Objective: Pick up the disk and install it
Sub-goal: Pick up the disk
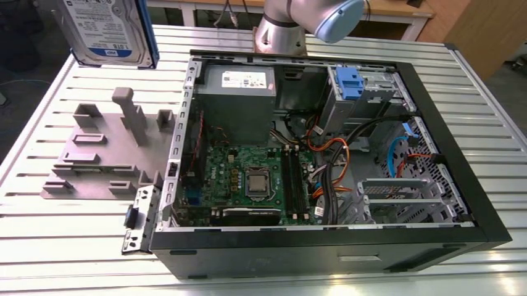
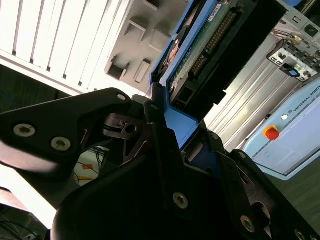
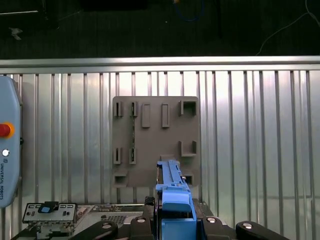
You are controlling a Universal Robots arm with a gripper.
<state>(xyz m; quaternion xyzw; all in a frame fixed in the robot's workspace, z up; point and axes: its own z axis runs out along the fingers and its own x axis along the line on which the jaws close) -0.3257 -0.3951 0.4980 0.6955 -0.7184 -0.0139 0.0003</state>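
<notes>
Found one arm [image 1: 284,31]: base column upright on the table [image 1: 494,123], beyond the fixture [image 1: 107,154] and toward the exterior view's right of it, with a blue-capped joint angled over at the top.

Found one gripper [image 2: 180,132], poised directly over the fixture and clenched on the disk [image 1: 111,31]. Noted in both wrist views black fingers [image 2: 155,117] pressed to either side of the blue carrier [image 2: 177,125].

Counted one disk. Held in the air well clear above the fixture, touching neither it nor the table. Standing on edge, label face toward the exterior view, lower edge pointing down at the fixture. Seen edge-on in the first wrist view, over the fixture's near border; circuit-board side exposed in the second wrist view.

Counted one fixture: grey plate, flat on the table, carrying several posts and pockets, all unoccupied but for one pair of slots holding a thin green board.

Counted one case [image 1: 329,256], open-sided, lying just beside the fixture on the exterior view's right, its corner bracket touching or nearly touching the plate; cannot tell which.

Counted one pendant [image 3: 7,150] with one red button [image 3: 4,130], well apart from the fixture.
</notes>
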